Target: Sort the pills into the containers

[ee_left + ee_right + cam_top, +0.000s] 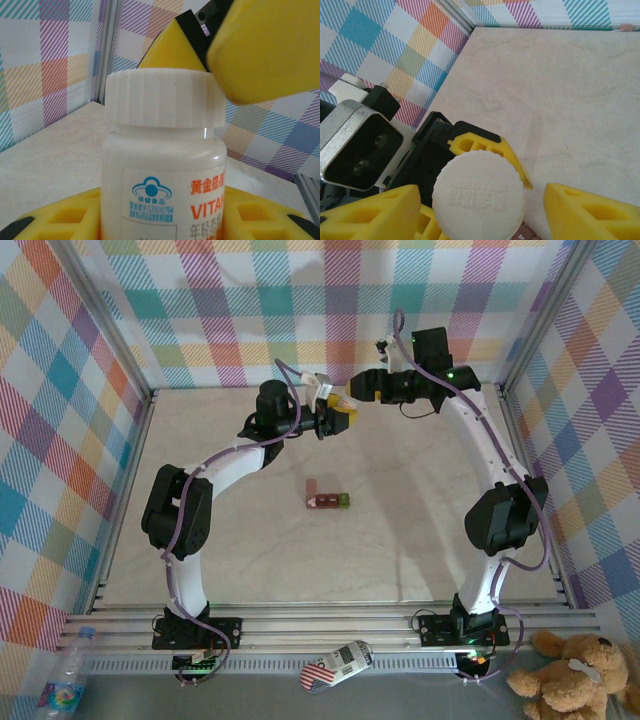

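Observation:
My left gripper [338, 418] is shut on the body of a small white bottle [162, 165], holding it upright above the back of the table. The yellow fingers [60, 220] press both of its sides. My right gripper [358, 395] hangs over the ribbed white cap [479, 195], open. One of its yellow fingers [590, 210] stands clear of the cap, the other [370, 215] sits close beside it. The containers [327, 498], a dark red row with a green end [343, 500], lie on the table in front of both grippers. The pills are out of view.
Checkered walls and metal frame posts [120, 350] close in the table on three sides. On the front rail lie a plastic water bottle [65, 680], a striped packet [337, 665] and a teddy bear [575, 675].

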Robot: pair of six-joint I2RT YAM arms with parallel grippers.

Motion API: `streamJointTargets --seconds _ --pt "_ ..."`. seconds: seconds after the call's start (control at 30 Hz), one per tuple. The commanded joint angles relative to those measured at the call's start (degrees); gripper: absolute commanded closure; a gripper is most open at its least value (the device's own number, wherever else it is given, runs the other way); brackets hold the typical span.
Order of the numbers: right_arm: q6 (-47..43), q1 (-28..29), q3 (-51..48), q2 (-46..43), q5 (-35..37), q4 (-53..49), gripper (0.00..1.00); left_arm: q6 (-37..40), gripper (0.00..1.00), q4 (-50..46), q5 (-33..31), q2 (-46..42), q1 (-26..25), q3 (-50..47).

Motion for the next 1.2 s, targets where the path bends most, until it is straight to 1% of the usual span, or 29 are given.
streamJointTargets --seconds 0.0,0.1,0.17,0.27,0.37,0.47,0.53,0.73,0.8,0.87,0.97,1.03,1.17 --pt "-0.4 0.3 1.8 0.7 -1.8 -0.5 0.43 -0.7 1.00 0.7 1.6 0.9 -0.5 1.6" --pt "-0.5 0.3 1.4 0.8 -2.1 -0.8 0.53 -0.6 1.00 0.6 1.5 0.9 -0.5 1.7" --pt "-0.4 0.3 0.7 0.7 -2.4 -0.6 0.58 -0.5 1.00 0.7 1.3 0.9 -0.5 1.8" --pt "1.2 0.7 -1.9 -0.4 -1.2 1.0 0.62 -0.6 1.00 0.5 0.1 0.8 -0.8 1.8" --pt "4.9 1.8 -5.8 -2.1 2.2 4.1 0.66 -0.2 1.00 0.7 -3.1 0.2 -1.4 1.4" --pt "10.6 4.0 -10.6 -4.0 9.5 7.9 0.66 1.7 1.00 0.8 -8.4 -0.6 -2.9 0.2" --pt "15.7 5.9 -13.8 -5.0 14.4 10.8 0.66 3.4 1.00 1.2 -13.1 -1.4 -4.2 -0.8" --pt "25.3 11.6 -18.8 -5.7 24.6 16.9 0.66 6.6 1.00 2.7 -25.1 -2.3 -8.4 -3.2" --pt "27.3 12.8 -19.1 -5.3 26.0 18.3 0.65 6.5 1.00 4.0 -28.1 -2.2 -9.4 -4.0" --pt "28.8 13.5 -18.6 -4.6 26.6 18.7 0.65 5.9 1.00 5.3 -29.8 -1.8 -10.1 -4.5" --pt "29.7 13.6 -17.9 -4.3 26.9 18.9 0.65 4.9 1.00 5.9 -30.5 -1.2 -10.5 -4.4" --pt "28.7 13.2 -17.0 -4.7 27.2 17.9 0.64 4.8 1.00 6.1 -31.4 -1.2 -10.4 -4.5" --pt "27.7 10.7 -18.7 -8.3 26.0 18.0 0.61 5.5 1.00 5.6 -30.5 -1.7 -9.3 -4.8"
